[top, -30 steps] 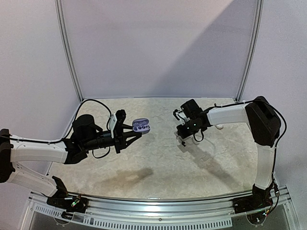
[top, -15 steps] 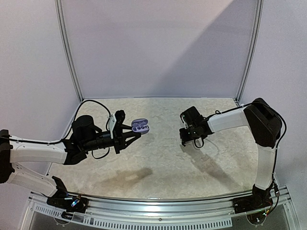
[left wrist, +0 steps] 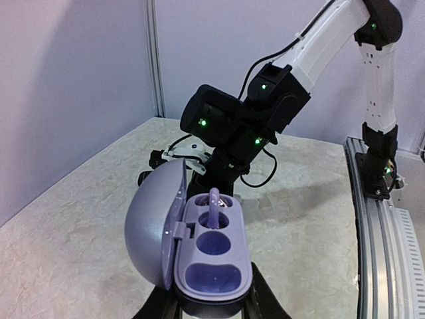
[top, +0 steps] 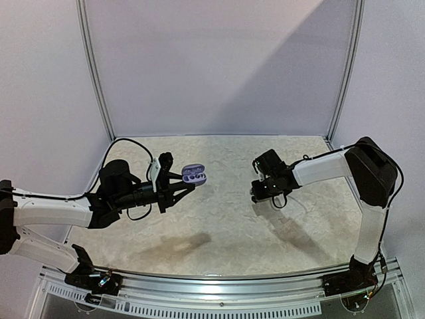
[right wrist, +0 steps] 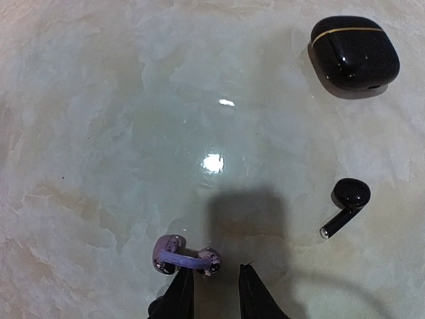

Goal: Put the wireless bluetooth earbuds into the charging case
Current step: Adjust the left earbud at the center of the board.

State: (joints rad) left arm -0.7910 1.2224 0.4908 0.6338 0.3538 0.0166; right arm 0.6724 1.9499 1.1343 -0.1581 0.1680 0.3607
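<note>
walls (top: 219, 66): pale lilac panels | posts (top: 93, 66): 2 metal uprights | table (top: 226, 222): glossy beige marble-look top | glare (right wrist: 212, 161): overhead light

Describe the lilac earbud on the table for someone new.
On the marbled table, look just ahead of the right gripper. The lilac earbud lies there: two pods joined by a curved band, unlike the black stemmed earbud and black case nearby.

The table top (right wrist: 99, 133) looked like polished pale stone, marbled and glossy enough to throw back the lamp. On it the black case (right wrist: 355, 52) was slick, shiny plastic with a thin gold-coloured band, and the black earbud (right wrist: 346, 199) had the same wet gloss. The lilac earbud (right wrist: 184, 259) shone at its ends. The lilac charging case (left wrist: 212, 266) was smooth plastic with a soft satin sheen. The walls (top: 219, 66) looked matt, and the rail (left wrist: 392, 252) looked like pale, slotted metal.
</note>
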